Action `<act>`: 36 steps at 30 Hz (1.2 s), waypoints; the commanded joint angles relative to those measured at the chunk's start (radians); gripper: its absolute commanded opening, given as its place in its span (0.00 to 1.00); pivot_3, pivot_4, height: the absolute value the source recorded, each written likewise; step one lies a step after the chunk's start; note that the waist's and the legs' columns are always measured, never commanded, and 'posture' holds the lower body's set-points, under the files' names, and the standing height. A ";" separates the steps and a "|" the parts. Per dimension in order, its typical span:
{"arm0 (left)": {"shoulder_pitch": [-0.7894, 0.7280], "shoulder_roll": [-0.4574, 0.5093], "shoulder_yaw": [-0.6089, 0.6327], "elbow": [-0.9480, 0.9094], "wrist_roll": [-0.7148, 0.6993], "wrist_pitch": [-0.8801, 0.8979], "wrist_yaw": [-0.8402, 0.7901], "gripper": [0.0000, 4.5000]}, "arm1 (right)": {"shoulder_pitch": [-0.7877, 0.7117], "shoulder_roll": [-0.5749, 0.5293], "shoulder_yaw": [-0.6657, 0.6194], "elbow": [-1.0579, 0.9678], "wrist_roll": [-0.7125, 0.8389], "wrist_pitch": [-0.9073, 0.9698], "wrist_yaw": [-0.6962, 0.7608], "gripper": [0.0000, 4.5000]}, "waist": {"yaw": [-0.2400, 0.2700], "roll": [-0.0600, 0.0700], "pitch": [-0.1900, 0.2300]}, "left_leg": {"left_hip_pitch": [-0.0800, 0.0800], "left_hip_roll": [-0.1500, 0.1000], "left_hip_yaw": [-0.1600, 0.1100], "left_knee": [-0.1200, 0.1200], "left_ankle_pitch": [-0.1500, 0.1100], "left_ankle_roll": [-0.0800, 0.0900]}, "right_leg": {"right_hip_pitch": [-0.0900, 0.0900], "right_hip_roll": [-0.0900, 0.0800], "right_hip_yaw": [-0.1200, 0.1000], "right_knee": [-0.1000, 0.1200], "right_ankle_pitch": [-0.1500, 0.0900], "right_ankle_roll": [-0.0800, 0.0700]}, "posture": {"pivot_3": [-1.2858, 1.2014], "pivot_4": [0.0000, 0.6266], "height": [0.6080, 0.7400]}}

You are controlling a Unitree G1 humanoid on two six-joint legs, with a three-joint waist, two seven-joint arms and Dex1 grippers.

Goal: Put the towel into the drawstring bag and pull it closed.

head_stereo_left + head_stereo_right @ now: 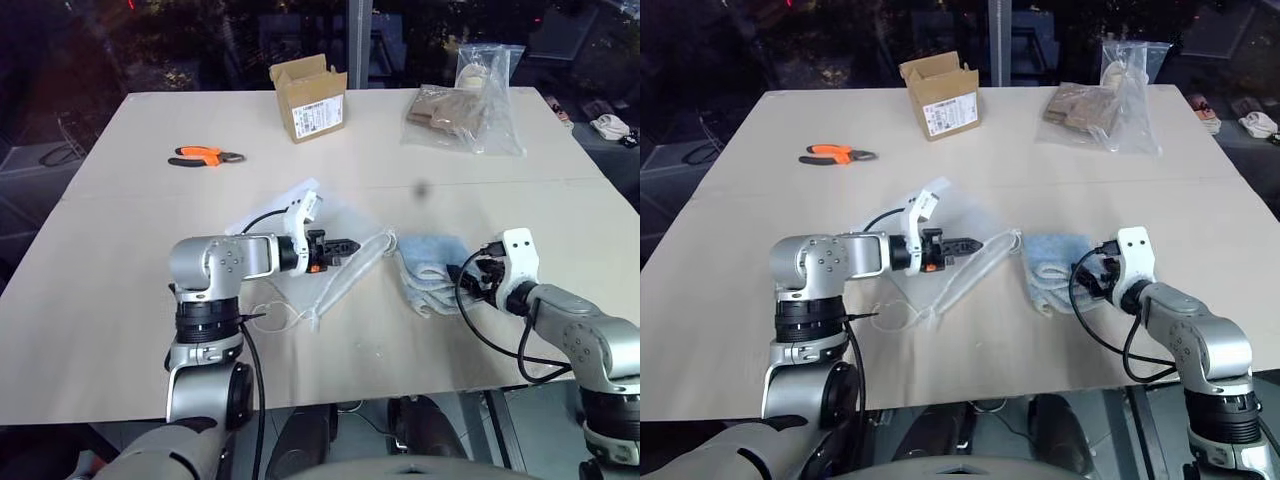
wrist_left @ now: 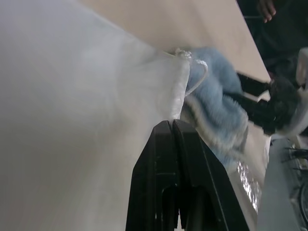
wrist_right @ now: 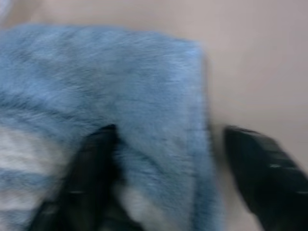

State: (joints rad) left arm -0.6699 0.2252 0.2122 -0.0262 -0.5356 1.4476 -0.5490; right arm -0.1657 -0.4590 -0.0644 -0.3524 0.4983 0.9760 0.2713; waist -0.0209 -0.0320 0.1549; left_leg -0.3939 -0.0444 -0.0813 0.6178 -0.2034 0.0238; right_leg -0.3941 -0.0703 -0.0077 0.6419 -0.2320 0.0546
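The white drawstring bag (image 1: 338, 282) lies flat in the middle of the table, its mouth and cord (image 2: 198, 77) facing the towel. My left gripper (image 1: 350, 245) lies level over the bag's upper layer near the mouth, fingers (image 2: 166, 144) pressed shut on the thin fabric. The light blue towel (image 1: 428, 258) sits folded just right of the bag's mouth. My right gripper (image 3: 168, 129) comes at the towel's right edge, open. One finger (image 3: 91, 173) rests on the towel. The other finger (image 3: 262, 166) is over bare table beside the towel's edge.
Orange-handled pliers (image 1: 205, 155) lie at the far left of the table. An open cardboard box (image 1: 310, 97) stands at the back centre. A crinkly clear plastic bag (image 1: 465, 108) with brown contents lies at the back right. The table's front edge (image 1: 330, 400) runs beneath both arms.
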 commanded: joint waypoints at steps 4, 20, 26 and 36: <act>-0.018 -0.030 0.046 0.052 -0.015 -0.071 0.065 0.00 | 0.088 -0.008 0.085 -0.067 -0.065 -0.284 0.158 0.10 | 0.002 0.001 0.001 | -0.002 0.001 0.000 0.000 0.000 0.000 | -0.002 0.000 0.000 0.000 0.000 0.000 | 0.52 0.24 1.00; -0.059 0.019 0.050 0.049 -0.184 0.032 -0.024 0.00 | -0.010 0.025 0.254 -0.045 -0.087 -0.459 0.359 0.01 | 0.006 0.004 0.004 | -0.005 -0.001 -0.001 0.000 0.000 -0.001 | -0.004 -0.001 -0.001 -0.001 0.002 -0.002 | 0.52 0.24 1.00; -0.034 0.057 0.035 -0.020 -0.242 0.073 -0.037 0.00 | -0.119 0.046 0.376 0.158 -0.295 -0.530 0.328 0.01 | 0.008 0.004 0.005 | -0.005 -0.001 -0.001 -0.001 0.002 -0.005 | -0.004 -0.001 0.000 0.000 0.002 -0.003 | 0.52 0.24 1.00; -0.010 0.100 0.035 -0.065 -0.257 0.048 -0.018 0.00 | -0.134 0.113 0.291 0.163 -0.285 -0.399 0.257 0.01 | 0.009 0.004 0.005 | -0.004 -0.002 -0.002 -0.001 0.001 -0.004 | -0.004 -0.001 0.000 0.000 0.003 -0.003 | 0.52 0.24 1.00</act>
State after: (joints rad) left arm -0.6840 0.3102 0.2386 -0.0490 -0.7724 1.5118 -0.5599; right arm -0.3070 -0.3433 0.2692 -0.1668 0.2018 0.5559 0.5456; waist -0.0122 -0.0276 0.1596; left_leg -0.3983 -0.0462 -0.0831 0.6172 -0.2024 0.0204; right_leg -0.3978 -0.0711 -0.0076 0.6417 -0.2294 0.0515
